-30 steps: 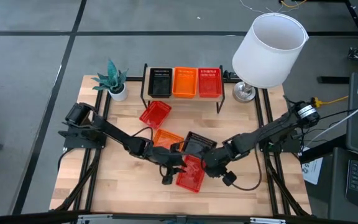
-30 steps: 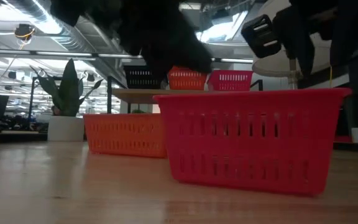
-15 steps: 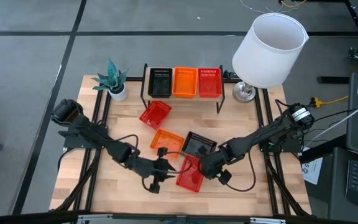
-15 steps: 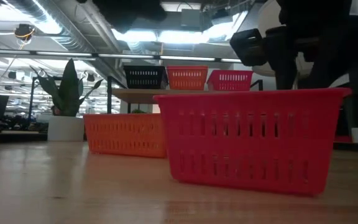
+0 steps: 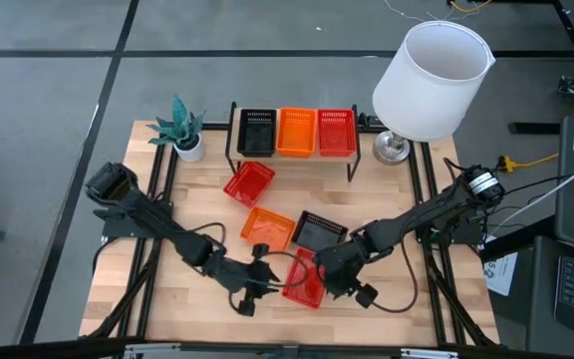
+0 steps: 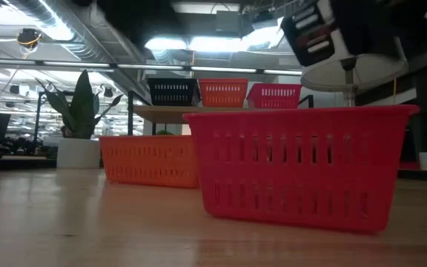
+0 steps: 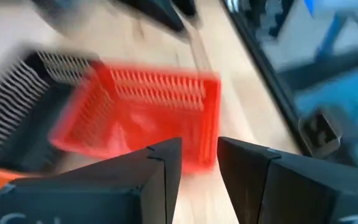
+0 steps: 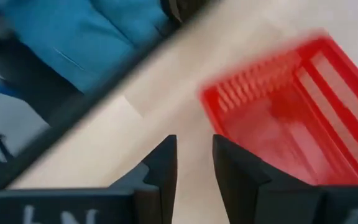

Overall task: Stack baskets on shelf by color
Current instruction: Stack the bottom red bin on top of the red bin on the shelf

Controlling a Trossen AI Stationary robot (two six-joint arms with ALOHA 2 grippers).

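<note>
A: High view, read left to right: a plant is seen at upper left, then the shelf with a black basket, an orange one and a red one set side by side on it. Lower down, four baskets lie loose on the table.

B: Which are those?

A: A second red basket below the shelf, an orange basket at centre, a black one just right of it, and a third red basket at lower centre.

B: What has changed?

A: The left gripper has been drawn back from over the baskets to the left of that lowest red basket; its fingers are parted by a narrow gap and hold nothing. The right gripper has shifted slightly level beside the basket's right side, fingers likewise narrowly apart and empty.

B: Meaning?

A: The lowest red basket is probably the next one to be picked, likely by the right arm; no stacking has been done yet.
</note>
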